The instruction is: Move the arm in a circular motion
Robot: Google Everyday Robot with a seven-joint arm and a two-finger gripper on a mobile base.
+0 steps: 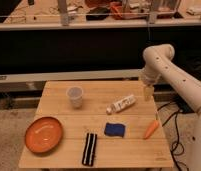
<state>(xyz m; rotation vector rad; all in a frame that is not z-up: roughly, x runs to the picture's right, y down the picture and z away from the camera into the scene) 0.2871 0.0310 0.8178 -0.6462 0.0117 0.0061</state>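
One arm [166, 67] at the frame's right hangs its gripper [148, 93] above the table [54, 94] edge, seemingly clear of the tube [121, 104] for free circling; its grip is empty, but we can't tell whether it's open or closed.

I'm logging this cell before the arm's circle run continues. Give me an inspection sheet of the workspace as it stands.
Surface: wooden table, slatted top, looks level.
Job's things: white arm reaches in from the right, its bend above the table's far right corner.
Clutter: clear cup upright; white bottle on its side; blue sponge; carrot near the right edge; orange plate front left; black-and-white striped object at the front.
Grippers: gripper, tan, points down above the table's right edge, right of the bottle, touching nothing.
Cables: dark cables on the floor right of the table.
Surroundings: dark bench behind.
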